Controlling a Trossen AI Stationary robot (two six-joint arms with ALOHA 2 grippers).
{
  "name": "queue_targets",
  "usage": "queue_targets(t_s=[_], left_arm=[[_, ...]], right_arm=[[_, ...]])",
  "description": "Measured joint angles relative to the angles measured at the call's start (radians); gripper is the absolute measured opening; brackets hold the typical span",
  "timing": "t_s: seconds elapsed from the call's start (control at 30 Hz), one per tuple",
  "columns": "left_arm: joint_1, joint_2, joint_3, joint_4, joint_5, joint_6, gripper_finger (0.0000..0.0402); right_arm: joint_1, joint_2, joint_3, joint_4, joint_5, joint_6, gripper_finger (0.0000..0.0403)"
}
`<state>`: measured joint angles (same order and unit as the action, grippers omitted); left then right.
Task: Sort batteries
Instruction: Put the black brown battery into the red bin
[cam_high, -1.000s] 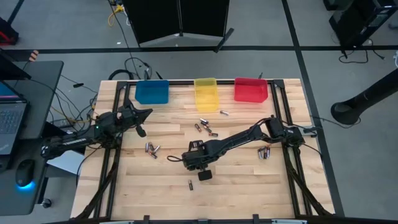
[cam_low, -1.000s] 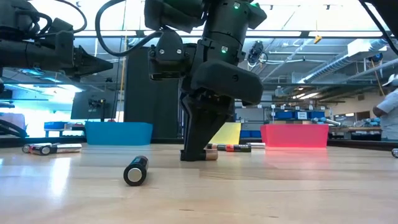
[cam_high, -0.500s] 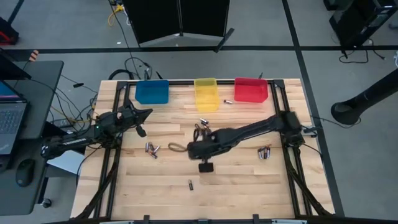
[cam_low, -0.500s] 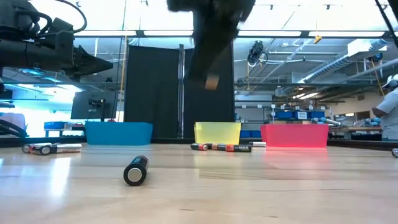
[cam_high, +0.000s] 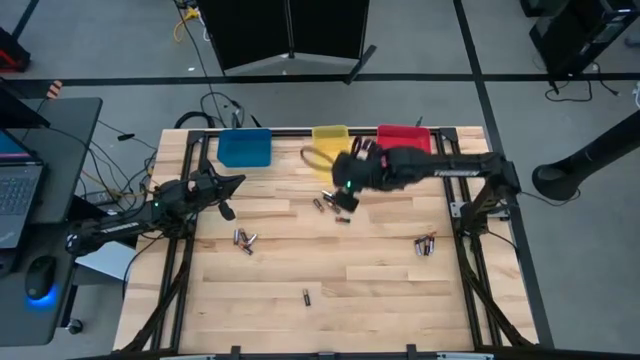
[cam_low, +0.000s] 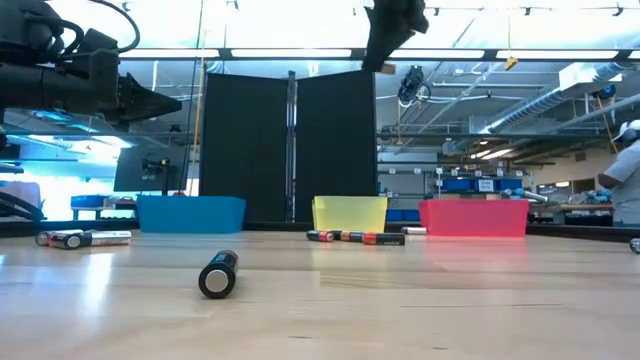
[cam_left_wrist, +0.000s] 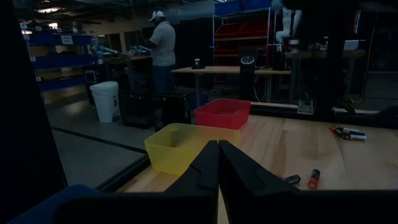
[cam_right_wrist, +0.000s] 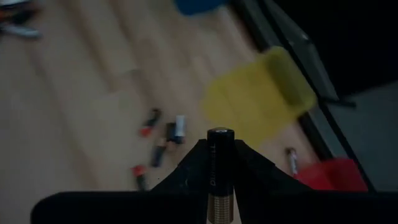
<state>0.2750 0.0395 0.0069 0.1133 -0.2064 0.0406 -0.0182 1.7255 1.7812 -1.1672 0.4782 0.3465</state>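
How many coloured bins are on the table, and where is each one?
3, in a row along the table's far edge: the blue bin on the left, the yellow bin in the middle, partly hidden by the right arm, the red bin on the right.

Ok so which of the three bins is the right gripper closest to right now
The yellow bin, the middle one. The right gripper, shut on a battery, hangs just in front of it; the blue bin and red bin sit off to either side.
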Motion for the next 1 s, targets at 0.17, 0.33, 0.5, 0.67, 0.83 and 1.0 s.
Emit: queue_targets(t_s=[0.17,0.33,0.5,0.67,0.83,1.0], left_arm=[[0.000,0.000,0.000,0.000,0.000,0.000,0.0015],[0.000,0.000,0.000,0.000,0.000,0.000,0.0015],[0.000,0.000,0.000,0.000,0.000,0.000,0.0015],[0.000,0.000,0.000,0.000,0.000,0.000,0.0015],[0.000,0.000,0.000,0.000,0.000,0.000,0.0015],[0.000,0.000,0.000,0.000,0.000,0.000,0.0015]], right_arm=[[-0.172,-0.008,-0.033,-0.008,-0.002,-0.008,0.0057],[-0.380,-0.007,-0.139,-0.002,-0.051,-0.033,0.0057],[-0.602,-0.007,-0.307,0.138,-0.170,-0.062,0.0057],[-0.763,-0.006,-0.449,0.323,-0.294,-0.088,0.0057],[-0.849,-0.006,-0.508,0.393,-0.338,-0.086,0.0057],[-0.870,0.002,-0.528,0.406,-0.349,-0.091,0.0057]])
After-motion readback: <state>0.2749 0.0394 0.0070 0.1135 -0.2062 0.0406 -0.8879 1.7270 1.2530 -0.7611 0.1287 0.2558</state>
